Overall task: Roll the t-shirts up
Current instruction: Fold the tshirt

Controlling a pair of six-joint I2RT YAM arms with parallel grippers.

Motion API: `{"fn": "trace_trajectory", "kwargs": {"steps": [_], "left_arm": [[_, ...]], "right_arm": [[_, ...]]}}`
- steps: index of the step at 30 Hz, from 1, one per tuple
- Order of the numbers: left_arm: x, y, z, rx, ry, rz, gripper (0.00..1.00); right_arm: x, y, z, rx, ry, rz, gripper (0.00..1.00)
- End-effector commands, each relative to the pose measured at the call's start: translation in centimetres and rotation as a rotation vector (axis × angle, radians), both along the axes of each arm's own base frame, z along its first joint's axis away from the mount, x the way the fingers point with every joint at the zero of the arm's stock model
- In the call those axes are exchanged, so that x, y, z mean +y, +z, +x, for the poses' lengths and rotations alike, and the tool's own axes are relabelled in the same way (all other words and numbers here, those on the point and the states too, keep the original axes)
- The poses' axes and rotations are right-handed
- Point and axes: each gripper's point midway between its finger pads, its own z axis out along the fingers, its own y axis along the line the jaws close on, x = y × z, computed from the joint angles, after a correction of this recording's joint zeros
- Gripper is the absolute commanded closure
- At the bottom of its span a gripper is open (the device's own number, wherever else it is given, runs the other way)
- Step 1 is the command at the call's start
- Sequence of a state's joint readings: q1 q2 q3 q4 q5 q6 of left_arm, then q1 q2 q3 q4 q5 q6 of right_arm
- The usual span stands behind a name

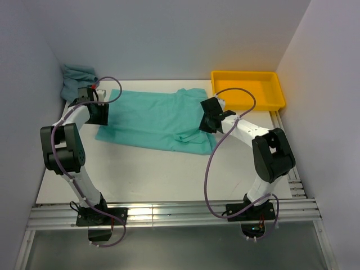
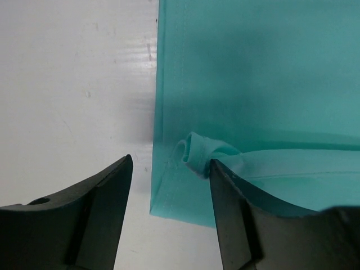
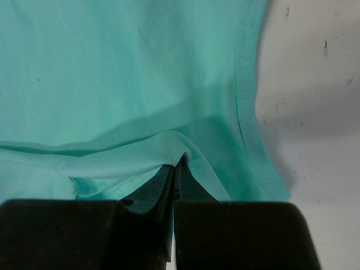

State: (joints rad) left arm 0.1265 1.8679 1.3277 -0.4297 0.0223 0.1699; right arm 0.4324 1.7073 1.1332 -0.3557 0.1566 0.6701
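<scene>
The mint t-shirt (image 1: pixel 152 115) lies spread on the table (image 1: pixel 157 174). At its left hem the left gripper (image 2: pixel 170 167) stands with jaws apart, holding nothing. The right gripper (image 3: pixel 176 169) is clamped on a raised fold at its right edge. Farther back, the grey-teal t-shirt (image 1: pixel 76 79) sits crumpled at left, with a yellow tray (image 1: pixel 264 90) at right.
</scene>
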Motion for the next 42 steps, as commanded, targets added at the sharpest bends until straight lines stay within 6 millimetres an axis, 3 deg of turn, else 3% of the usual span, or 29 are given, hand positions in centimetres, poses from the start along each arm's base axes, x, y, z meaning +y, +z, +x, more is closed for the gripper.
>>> {"fn": "trace_trajectory", "kwargs": {"steps": [1, 6, 8, 11, 16, 19, 24, 30, 34, 38, 42], "left_arm": [[0.2, 2.9, -0.3, -0.073, 0.005, -0.015, 0.37], [0.7, 3.1, -0.5, -0.076, 0.018, -0.032, 0.27], [0.8, 3.2, -0.6, -0.079, 0.019, -0.044, 0.13], [0.9, 3.5, -0.5, -0.093, 0.025, -0.056, 0.11], [0.6, 3.0, -0.8, -0.068, 0.024, -0.086, 0.19], [0.5, 2.1, -1.6, -0.051, 0.022, -0.084, 0.34], [0.8, -0.3, -3.4, 0.003, 0.031, -0.062, 0.51], [1.0, -2.1, -4.8, 0.039, 0.037, -0.049, 0.72], [1.2, -1.9, -5.0, 0.028, 0.041, -0.036, 0.76], [1.4, -1.4, -5.0, 0.008, 0.049, -0.028, 0.76], [1.3, -0.3, -4.8, -0.024, 0.051, -0.035, 0.64]], "right_arm": [[0.3, 1.3, 1.8, -0.050, 0.001, 0.023, 1.00], [0.4, 1.3, 2.3, -0.051, 0.001, 0.035, 1.00], [0.4, 1.1, 2.4, -0.047, 0.001, 0.036, 1.00], [0.4, 1.0, 2.6, -0.042, 0.003, 0.036, 1.00], [0.4, 0.8, 2.9, -0.038, 0.004, 0.036, 1.00], [0.3, 1.0, 3.3, -0.037, 0.003, 0.045, 1.00], [0.7, 1.7, 4.4, -0.042, 0.016, 0.068, 1.00], [1.0, 1.1, 5.0, -0.012, 0.023, 0.101, 1.00], [0.4, 0.5, 4.8, 0.004, 0.010, 0.097, 0.84], [-0.3, 0.9, 3.8, -0.006, -0.012, 0.087, 0.60], [-0.1, 2.5, 2.9, -0.041, -0.011, 0.091, 0.57]]}}
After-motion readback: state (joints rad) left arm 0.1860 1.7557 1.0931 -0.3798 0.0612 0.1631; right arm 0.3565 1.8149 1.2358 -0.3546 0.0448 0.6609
